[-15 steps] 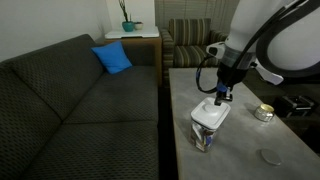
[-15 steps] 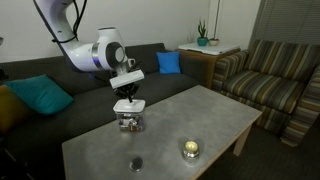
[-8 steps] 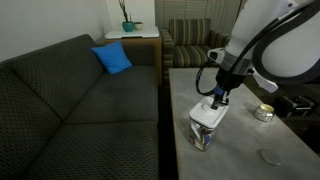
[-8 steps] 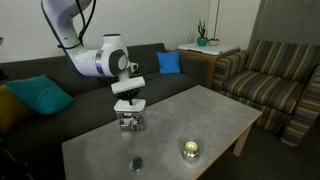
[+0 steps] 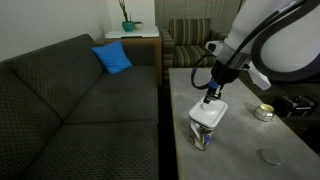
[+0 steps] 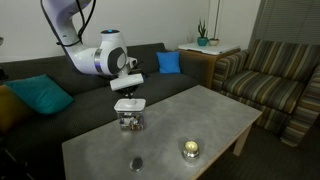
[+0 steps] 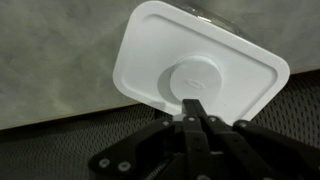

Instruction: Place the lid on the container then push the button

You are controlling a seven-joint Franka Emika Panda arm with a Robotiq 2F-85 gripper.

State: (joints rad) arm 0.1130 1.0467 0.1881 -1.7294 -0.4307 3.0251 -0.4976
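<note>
Arm: I see one arm with one gripper [image 5: 210,99], hanging over the sofa-side edge of the worktop [image 5: 240,150]; it also shows in an exterior view from across the room [image 6: 128,98].
Jaws: in the wrist view the gripper [image 7: 194,103] has its two fingers [image 7: 187,125] pressed together with nothing between them. The tips point at the round raised centre of the lid. I cannot tell whether they touch it.
Lid: there is one lid [image 7: 200,65], white and rounded-square, lying flat on top of the container. It shows directly under the gripper in both exterior views [image 5: 209,112] [image 6: 128,105]. I cannot tell whether it is pressed fully home.
Container: there is one container [image 5: 205,133], clear with small items inside. It [image 6: 128,122] stands on the worktop near the edge closest to the sofa [image 5: 90,100] and is capped by the lid.
Round metallic object: I count one [image 5: 264,112], on the worktop well apart from the container [image 6: 190,150].
Grey disc: I count one [image 5: 268,156], lying flat on the worktop apart from everything else [image 6: 135,162].
Cushions: I count three, one blue cushion [image 6: 168,62] at the far end of the sofa and one teal and one yellow cushion [image 6: 40,95] at the other end.
Plant: one potted plant [image 6: 203,38] stands on a side table.
Armchair: one striped armchair [image 6: 275,80] stands beyond the worktop.
</note>
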